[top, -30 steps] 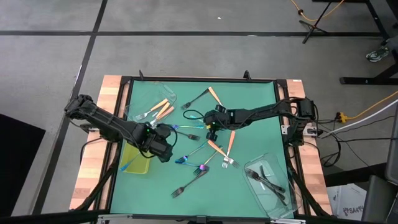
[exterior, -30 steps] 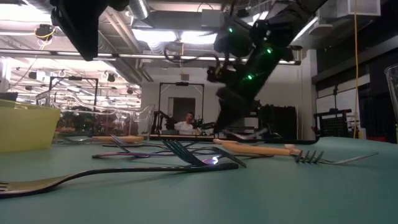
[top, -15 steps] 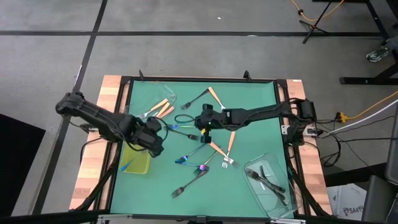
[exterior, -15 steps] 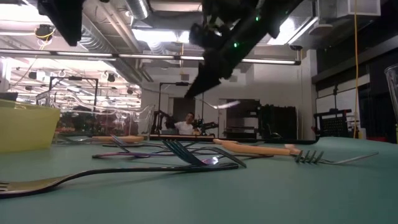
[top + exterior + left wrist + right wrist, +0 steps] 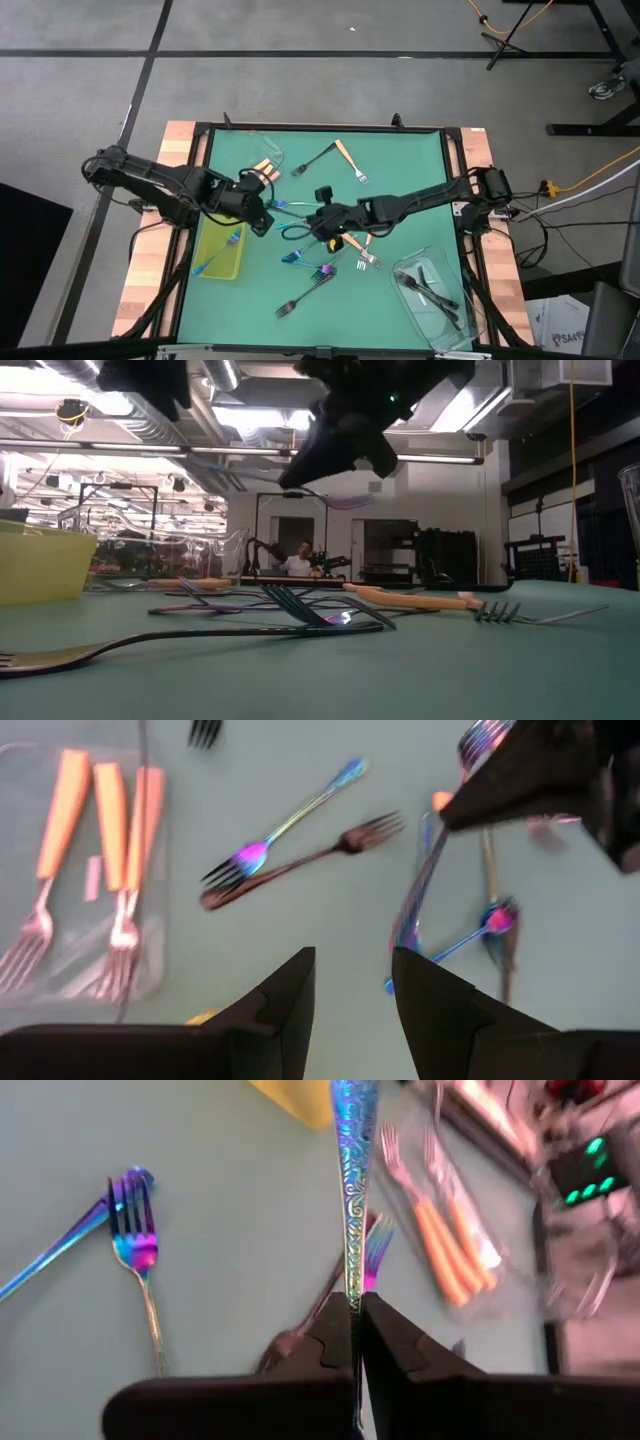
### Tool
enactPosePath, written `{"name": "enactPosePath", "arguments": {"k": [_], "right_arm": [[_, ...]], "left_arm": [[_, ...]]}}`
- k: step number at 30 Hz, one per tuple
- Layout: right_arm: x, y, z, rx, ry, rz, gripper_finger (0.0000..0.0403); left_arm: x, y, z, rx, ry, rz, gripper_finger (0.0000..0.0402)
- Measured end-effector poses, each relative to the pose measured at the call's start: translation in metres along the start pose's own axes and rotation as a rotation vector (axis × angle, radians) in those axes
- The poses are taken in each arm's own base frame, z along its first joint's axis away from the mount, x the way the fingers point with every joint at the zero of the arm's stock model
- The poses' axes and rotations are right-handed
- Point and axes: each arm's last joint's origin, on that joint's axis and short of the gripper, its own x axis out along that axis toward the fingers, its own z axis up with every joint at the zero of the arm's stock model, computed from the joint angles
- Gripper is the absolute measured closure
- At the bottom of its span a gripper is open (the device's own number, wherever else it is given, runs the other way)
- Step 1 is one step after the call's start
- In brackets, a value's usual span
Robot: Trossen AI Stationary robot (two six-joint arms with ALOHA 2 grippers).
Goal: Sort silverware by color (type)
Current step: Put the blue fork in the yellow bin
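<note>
My right gripper [image 5: 318, 228] hovers over the middle of the table, shut on an iridescent fork [image 5: 350, 1180] that sticks out toward the yellow-green tray [image 5: 203, 247]. My left gripper [image 5: 262, 203] is open and holds nothing, above the mat between the tray and the far-left clear tub [image 5: 272, 157], which holds orange-handled forks [image 5: 100, 830]. Several forks lie flat on the mat: iridescent ones [image 5: 297, 257], orange-handled ones [image 5: 347, 155] and dark ones [image 5: 300, 298]. A blue fork [image 5: 222, 251] lies in the tray. My right gripper pinches the iridescent fork's handle [image 5: 351, 1285] between its two fingertips, with the fingers lying along it. The fork is lifted clear of the mat and sticks straight out ahead of the fingers; its head is out of the wrist view.
A second clear tub [image 5: 445, 312] with dark forks [image 5: 428, 287] sits at the near-right corner. The two grippers are close together over the middle of the table. A raised black frame [image 5: 320, 128] borders the green mat. In the low view a person shows far behind the table.
My right gripper has risen with the iridescent fork, lifting it clear, and moved toward the table's left and near edge. My left gripper has drawn away from the yellow-green tray toward the far edge, nearer the tub of orange-handled forks.
</note>
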Motion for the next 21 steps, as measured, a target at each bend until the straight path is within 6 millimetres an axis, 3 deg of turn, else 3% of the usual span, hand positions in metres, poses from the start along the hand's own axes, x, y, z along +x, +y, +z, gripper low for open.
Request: {"name": "enactPosePath", "arguments": {"k": [8, 21], "right_arm": [[-0.006, 0.010, 0.017, -0.134, -0.103, -0.038, 0.0403], [-0.006, 0.004, 0.022, -0.211, -0.136, -0.133, 0.0403]], "left_arm": [[0.011, -0.013, 0.005, 0.041, 0.049, -0.091, 0.0273], [0.019, -0.023, 0.004, 0.034, 0.111, -0.166, 0.0273]]}}
